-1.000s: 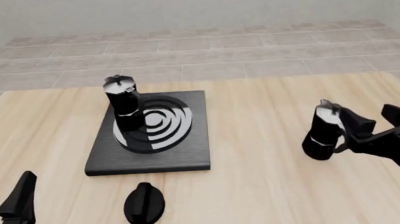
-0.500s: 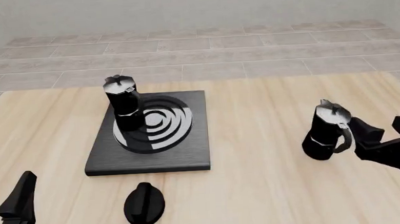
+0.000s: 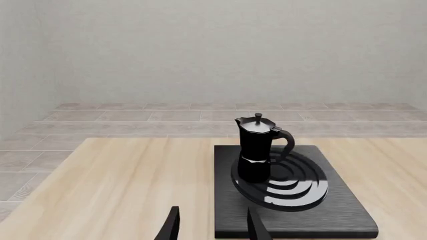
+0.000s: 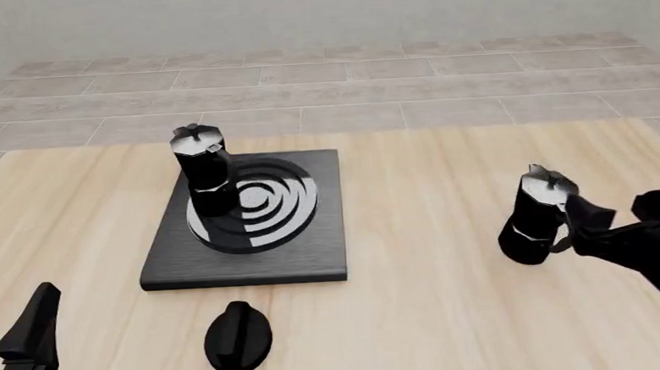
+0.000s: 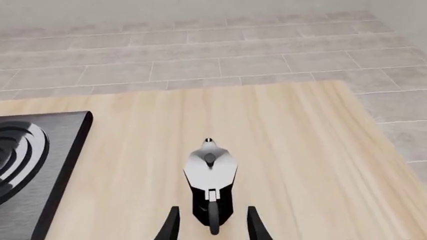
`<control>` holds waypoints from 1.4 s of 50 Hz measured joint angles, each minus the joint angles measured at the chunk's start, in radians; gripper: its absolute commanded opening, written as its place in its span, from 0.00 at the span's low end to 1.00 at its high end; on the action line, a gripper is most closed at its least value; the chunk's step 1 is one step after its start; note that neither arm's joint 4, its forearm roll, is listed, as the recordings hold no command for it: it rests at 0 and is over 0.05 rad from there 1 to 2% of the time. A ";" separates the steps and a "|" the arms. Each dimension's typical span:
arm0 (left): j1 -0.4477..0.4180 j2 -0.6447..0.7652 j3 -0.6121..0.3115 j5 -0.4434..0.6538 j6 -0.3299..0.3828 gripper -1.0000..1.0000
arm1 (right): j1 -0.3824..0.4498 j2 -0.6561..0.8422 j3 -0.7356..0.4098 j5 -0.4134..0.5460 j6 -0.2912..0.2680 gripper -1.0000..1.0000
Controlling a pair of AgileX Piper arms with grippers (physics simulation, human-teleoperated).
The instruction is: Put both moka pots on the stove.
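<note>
Where the right claw (image 4: 614, 214) stood a little back from the second pot half a second ago, it has now come in closer, its fingers on either side of the pot's handle with a gap to each, while everything else on the counter (image 4: 423, 231) lies as it did. At the near left edge of the front view the left claw (image 4: 27, 336) rests low over the wood, its fingers parted and holding nothing; its wrist view shows both fingertips (image 3: 172, 227) with counter and the stove's near left corner between them. The black knob (image 4: 239, 336) lies just in front of the stove (image 4: 311, 254), apart from it. The stove sits left of the middle, and the first pot (image 4: 203, 170) stands upright on the burner's left side, long axis vertical, lid on top; in the left wrist view its handle points toward the burner's middle. Well to the right, on bare wood, the second pot (image 4: 535, 215) also stands upright, long axis vertical, spout turned away toward the far side and handle toward the right arm. In the right wrist view the fingers (image 5: 256, 225) are spread wide on either side of the pot's handle (image 5: 213, 215), not closed on it; neither finger touches it.
</note>
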 measured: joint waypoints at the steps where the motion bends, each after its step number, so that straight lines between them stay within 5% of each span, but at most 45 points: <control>1: 0.000 0.000 0.000 0.000 0.000 1.00 | 0.000 0.006 0.001 -0.006 0.000 1.00; 70: 0.000 0.000 0.000 0.000 0.000 1.00 | 0.000 0.400 0.043 -0.360 -0.008 1.00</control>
